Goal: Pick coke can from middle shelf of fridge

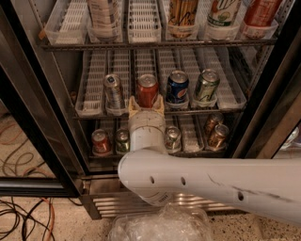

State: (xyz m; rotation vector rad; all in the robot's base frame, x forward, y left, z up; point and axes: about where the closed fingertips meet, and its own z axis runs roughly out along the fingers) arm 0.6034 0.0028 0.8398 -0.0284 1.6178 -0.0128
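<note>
The red coke can stands upright in a white slotted lane on the middle shelf of the open fridge. My gripper reaches in at the front of that shelf, right at the can. Its two tan fingers stand apart, one on each side of the can's lower part, and the can still rests in its lane. The white wrist and arm hide the can's base and part of the lower shelf.
A silver can stands left of the coke can, a blue Pepsi can and a green-and-silver can to its right. Bottles fill the rack above, several cans the shelf below. Cables and clear plastic lie on the floor.
</note>
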